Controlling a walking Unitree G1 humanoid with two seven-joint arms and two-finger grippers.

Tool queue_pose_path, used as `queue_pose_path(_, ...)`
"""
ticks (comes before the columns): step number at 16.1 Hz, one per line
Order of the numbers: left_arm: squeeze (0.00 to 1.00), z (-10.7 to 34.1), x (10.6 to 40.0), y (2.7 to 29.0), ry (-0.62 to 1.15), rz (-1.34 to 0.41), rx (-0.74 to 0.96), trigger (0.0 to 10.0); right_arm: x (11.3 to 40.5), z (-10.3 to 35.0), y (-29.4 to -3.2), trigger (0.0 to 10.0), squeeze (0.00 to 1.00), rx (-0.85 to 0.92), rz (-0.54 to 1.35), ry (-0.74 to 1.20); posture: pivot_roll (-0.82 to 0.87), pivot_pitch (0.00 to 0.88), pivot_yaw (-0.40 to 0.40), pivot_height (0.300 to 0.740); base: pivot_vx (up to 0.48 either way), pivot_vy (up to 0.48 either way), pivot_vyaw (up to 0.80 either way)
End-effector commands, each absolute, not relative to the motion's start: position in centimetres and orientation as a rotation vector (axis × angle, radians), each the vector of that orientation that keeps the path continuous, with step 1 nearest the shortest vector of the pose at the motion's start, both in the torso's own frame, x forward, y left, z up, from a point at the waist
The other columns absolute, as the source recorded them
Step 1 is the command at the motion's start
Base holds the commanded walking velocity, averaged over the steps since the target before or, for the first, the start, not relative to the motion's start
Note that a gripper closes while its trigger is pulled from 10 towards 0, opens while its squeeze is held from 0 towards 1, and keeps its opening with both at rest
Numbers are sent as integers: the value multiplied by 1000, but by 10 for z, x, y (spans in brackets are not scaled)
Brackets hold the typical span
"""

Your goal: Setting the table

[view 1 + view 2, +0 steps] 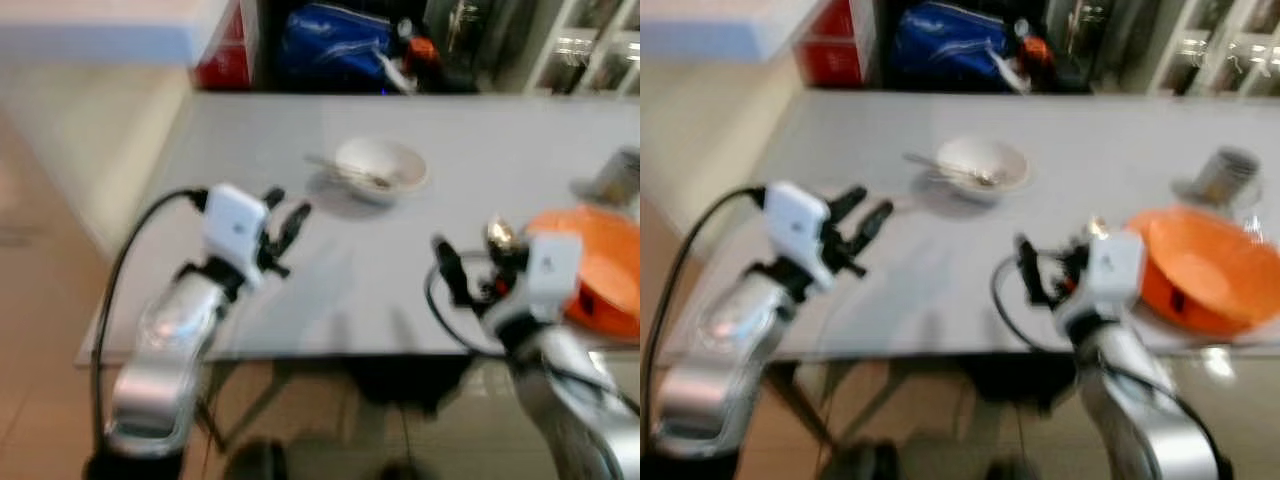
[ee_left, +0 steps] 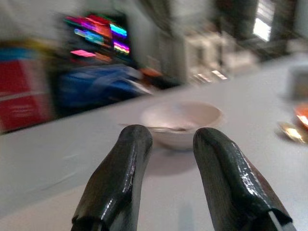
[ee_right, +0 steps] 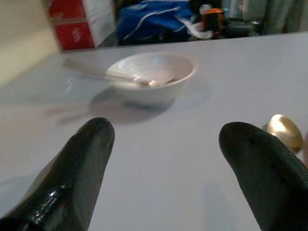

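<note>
Both grippers hover empty above the grey table (image 1: 300,290): left gripper (image 1: 285,228) with fingers slightly parted, right gripper (image 3: 166,159) spread wide. At twelve o'clock from them, mid-table, sits the white bowl (image 1: 381,168) with a utensil (image 3: 106,74) resting in it, handle pointing to nine. A gold spoon (image 3: 285,132) lies just beside the right fingers; an orange plate (image 1: 1205,265) sits at three o'clock. Reaching carelessly could nudge the spoon or tip the bowl.

A white bowl (image 1: 983,166) sits upper centre on the grey counter (image 1: 940,270); an orange plate (image 1: 1205,270) lies right.
</note>
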State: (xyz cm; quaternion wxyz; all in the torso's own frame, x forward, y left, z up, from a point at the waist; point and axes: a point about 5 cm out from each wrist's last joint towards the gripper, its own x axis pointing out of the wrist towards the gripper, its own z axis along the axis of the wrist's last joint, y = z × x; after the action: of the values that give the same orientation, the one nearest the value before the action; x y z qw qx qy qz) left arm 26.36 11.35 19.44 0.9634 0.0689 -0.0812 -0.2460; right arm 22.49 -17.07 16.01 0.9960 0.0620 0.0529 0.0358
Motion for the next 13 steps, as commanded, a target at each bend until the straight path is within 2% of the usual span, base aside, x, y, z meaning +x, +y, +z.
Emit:
queue_pose_path(1, 0, 186, 261, 121, -122, -426, 153, 10000, 231, 163, -164, 10000, 0, 121, 85, 75, 24, 0, -15, 740, 0, 322, 0)
queue_pose_path(8, 0, 175, 267, 135, -61, -278, 156, 10000, 239, 162, -155, 10000, 0, 177, 85, 22, 31, 0, -28, 740, 0, 480, 0)
queue_pose_path(10, 125, 175, 268, 141, -39, -264, 157, 10000, 240, 160, -157, 10000, 0, 180, 71, 29, 36, 0, -35, 740, 0, 480, 0)
queue_pose_path(11, 686, 174, 267, 143, -38, -256, 158, 10000, 241, 159, -157, 10000, 0, 179, 70, 28, 39, 0, -38, 740, 0, 480, 0)
queue_pose_path(12, 710, 174, 266, 146, -36, -247, 159, 10000, 241, 159, -156, 10000, 0, 181, 70, 25, 40, 0, -39, 740, 0, 480, 0)
queue_pose_path(13, 843, 175, 266, 147, -40, -239, 156, 10000, 242, 159, -154, 10000, 0, 183, 74, 20, 43, 0, -42, 740, 0, 480, 0)
